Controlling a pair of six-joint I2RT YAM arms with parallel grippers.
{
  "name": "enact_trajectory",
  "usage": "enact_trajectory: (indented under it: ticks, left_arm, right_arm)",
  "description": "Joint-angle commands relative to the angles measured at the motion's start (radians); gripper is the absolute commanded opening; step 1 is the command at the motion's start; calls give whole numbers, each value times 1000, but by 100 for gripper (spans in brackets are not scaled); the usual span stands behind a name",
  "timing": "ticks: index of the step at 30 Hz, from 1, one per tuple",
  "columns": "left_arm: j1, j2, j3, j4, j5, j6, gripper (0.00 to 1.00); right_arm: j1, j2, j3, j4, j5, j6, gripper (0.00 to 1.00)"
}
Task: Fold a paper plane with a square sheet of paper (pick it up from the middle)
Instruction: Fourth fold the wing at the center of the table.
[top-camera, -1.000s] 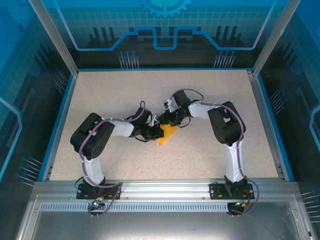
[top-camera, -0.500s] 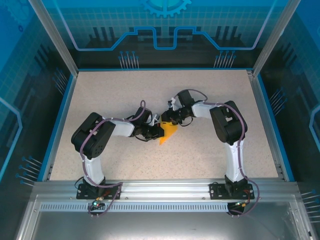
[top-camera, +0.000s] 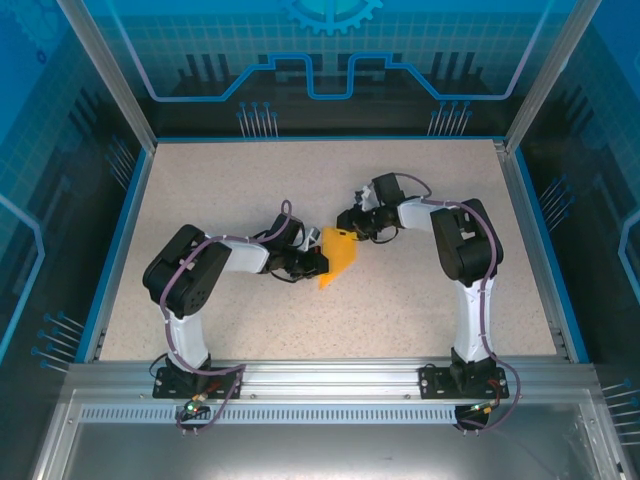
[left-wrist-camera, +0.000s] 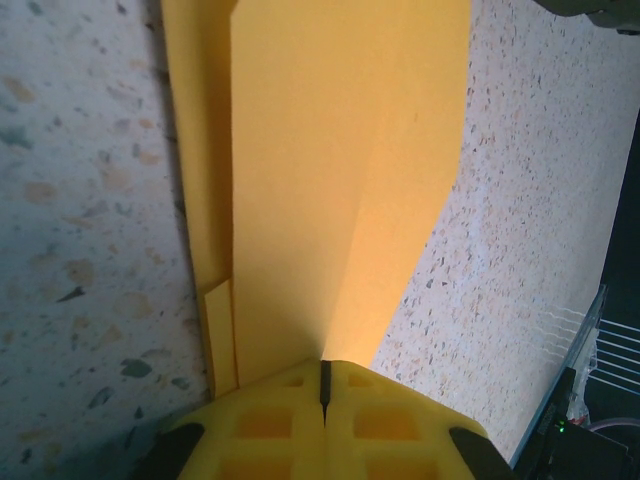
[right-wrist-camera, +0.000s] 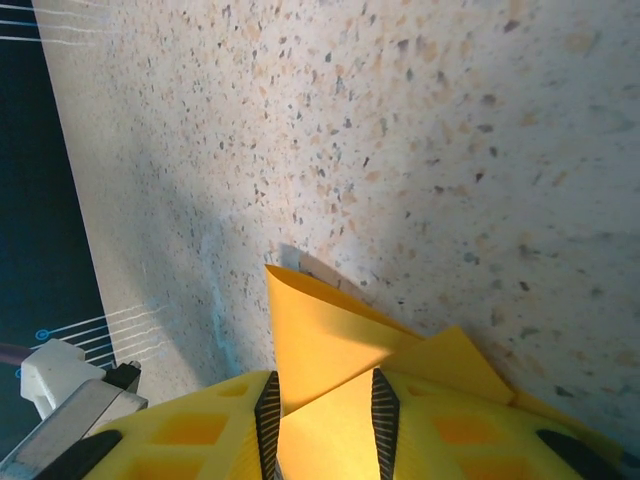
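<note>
The orange-yellow sheet of paper (top-camera: 339, 257) is folded into long creased layers and is held at the middle of the table. My left gripper (top-camera: 320, 266) is shut on its near end. In the left wrist view the layered paper (left-wrist-camera: 330, 170) runs away from the closed left gripper (left-wrist-camera: 323, 372). My right gripper (top-camera: 350, 226) stands at the paper's far right edge. In the right wrist view, a raised pointed flap of the paper (right-wrist-camera: 320, 335) lies loose in the gap of the right gripper (right-wrist-camera: 326, 388). The ribbed pads (right-wrist-camera: 267, 400) stand apart.
The speckled table (top-camera: 230, 180) is framed by a blue rim (top-camera: 115, 250) and clear enclosure walls. An aluminium rail (top-camera: 330, 378) with both arm bases runs along the near edge.
My right gripper has drawn back to the right, away from the left gripper, and its jaws have widened slightly. More of the paper now shows between the two grippers. The left arm has held still.
</note>
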Motion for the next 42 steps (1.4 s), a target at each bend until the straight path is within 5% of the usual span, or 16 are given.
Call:
enact_trajectory:
  ticks: [1,28,42]
  left_arm:
    - [-3,97,-68,-225,-122,42,0]
    - [-4,111,-50,-242,-96,67,0]
    - [-4,100,-27,-271,-88,84,0]
  right_arm:
    - [-58,19,15,-37,163,-13,34]
    - [-50,-101,-31,-32,106,-68,34]
    - [47,-109,-70,-47,149,-76,13]
